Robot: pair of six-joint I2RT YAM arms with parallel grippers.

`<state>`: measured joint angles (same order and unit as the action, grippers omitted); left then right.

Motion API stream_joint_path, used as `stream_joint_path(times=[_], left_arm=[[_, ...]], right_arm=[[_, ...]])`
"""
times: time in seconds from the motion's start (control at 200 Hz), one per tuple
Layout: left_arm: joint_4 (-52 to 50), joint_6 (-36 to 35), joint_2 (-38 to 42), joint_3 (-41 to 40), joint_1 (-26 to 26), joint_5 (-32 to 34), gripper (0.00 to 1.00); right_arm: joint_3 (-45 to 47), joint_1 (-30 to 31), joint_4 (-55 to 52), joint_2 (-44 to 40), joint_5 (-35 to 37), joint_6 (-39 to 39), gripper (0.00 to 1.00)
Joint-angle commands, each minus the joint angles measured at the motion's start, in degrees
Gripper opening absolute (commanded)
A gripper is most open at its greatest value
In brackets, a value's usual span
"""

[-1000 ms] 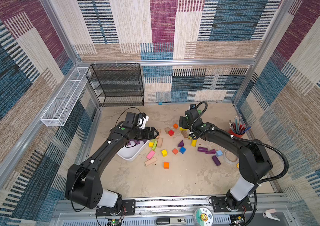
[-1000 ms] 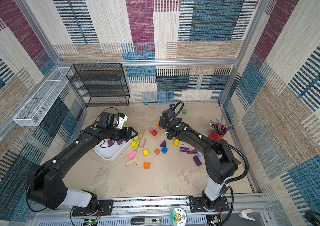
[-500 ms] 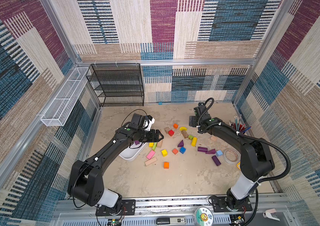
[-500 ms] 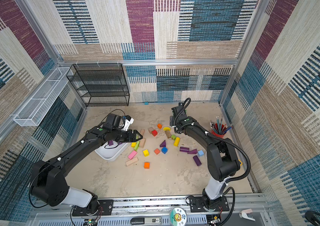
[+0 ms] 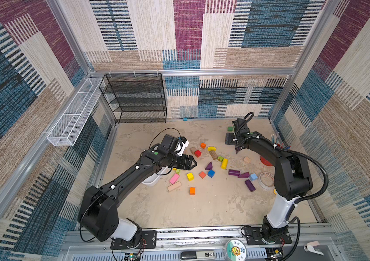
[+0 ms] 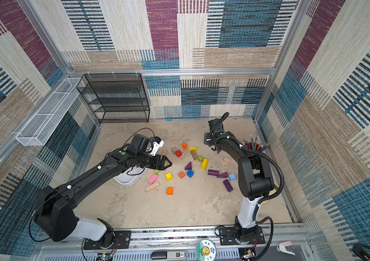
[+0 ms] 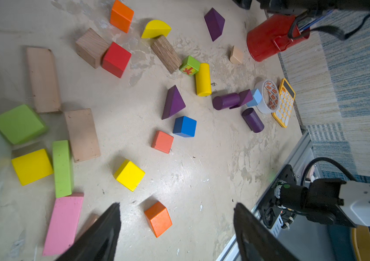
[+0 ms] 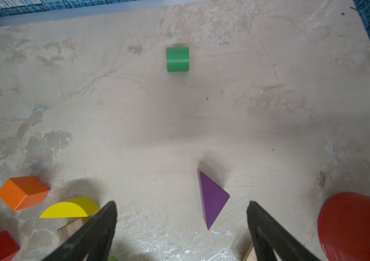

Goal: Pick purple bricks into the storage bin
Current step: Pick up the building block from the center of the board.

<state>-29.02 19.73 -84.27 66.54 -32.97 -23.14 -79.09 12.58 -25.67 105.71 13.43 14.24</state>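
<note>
Lining up on a purple wedge (image 8: 213, 198), just ahead of right jaws held apart and empty.

Holds left jaws apart and empty too, above the mixed blocks just beside the white storage bin (image 5: 151, 181), half hidden under the left arm (image 5: 134, 174), with what looks like a dark purple patch inside its rim in the left wrist view. Leaves four more on the worktop (image 5: 202, 208): a middle wedge (image 5: 208, 166), a purple cylinder (image 7: 225, 101) touching a small wedge (image 7: 245, 97), and a second cylinder (image 5: 250, 185). Could pinch the purple wedge on its sloped faces and squirt it out, or shove it toward the red pen cup (image 8: 355, 226) from an off-centre approach. Could also drop it short on the carry across the scatter to the bin, well apart from here.
</note>
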Motion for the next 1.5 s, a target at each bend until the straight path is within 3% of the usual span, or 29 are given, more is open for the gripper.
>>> stream_joint_path(times=[0.0,0.711,1.492], left_arm=[[-0.1,-0.1,-0.6,0.8,-0.6,-2.9,0.8],[0.8,1.0,0.8,0.8,-0.7,-3.0,0.78],[1.2,1.8,0.4,0.7,-0.7,-3.9,0.77]], right_arm=[[-1.6,-0.7,-1.4,1.7,-0.5,-1.2,0.89],[-8.1,-2.8,-6.5,10.7,0.2,-2.7,0.67],[-6.4,-4.0,-4.8,13.6,-1.0,-3.4,0.45]])
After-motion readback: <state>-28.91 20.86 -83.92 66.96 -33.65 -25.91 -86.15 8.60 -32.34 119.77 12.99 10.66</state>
